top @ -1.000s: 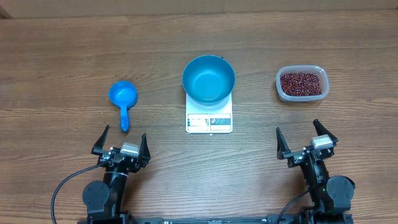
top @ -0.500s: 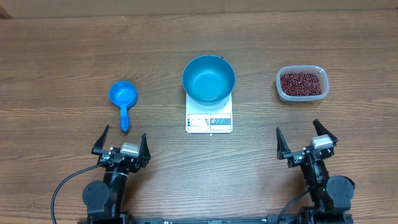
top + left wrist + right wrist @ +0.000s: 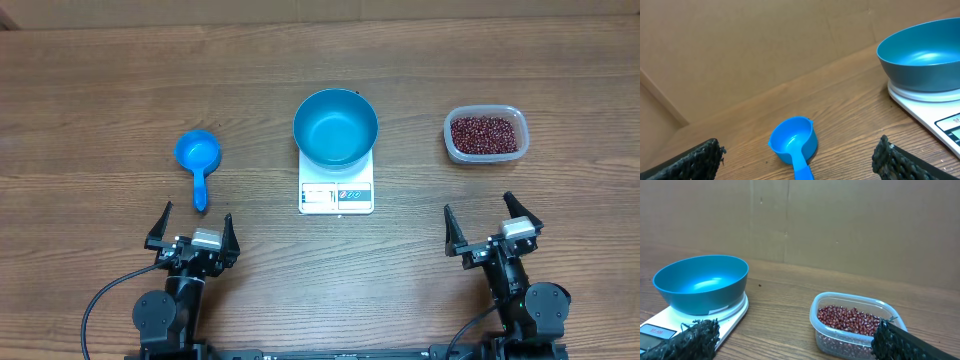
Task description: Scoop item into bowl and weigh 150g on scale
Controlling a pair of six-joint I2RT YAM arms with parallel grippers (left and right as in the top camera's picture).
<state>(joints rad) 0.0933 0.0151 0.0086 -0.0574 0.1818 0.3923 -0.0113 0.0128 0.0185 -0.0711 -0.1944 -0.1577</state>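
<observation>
**Jaws Spread Wide, Bowl on Scale**

The left gripper (image 3: 196,214) and right gripper (image 3: 478,203) hung over the near side of the table (image 3: 100,80), jaws spread wide, holding nothing. The bowl (image 3: 335,128) sat empty on the scale (image 3: 336,196) at centre. The beans (image 3: 486,133) lay in a clear tub (image 3: 455,148) to its right, and a blue scoop (image 3: 198,153) lay to its left.

I counted one round bright blue bowl (image 3: 335,125), one flat white square scale (image 3: 336,197), one blue plastic scoop (image 3: 198,153), one clear plastic tub (image 3: 449,141), and dark red-brown beans (image 3: 485,134) beyond counting.
</observation>
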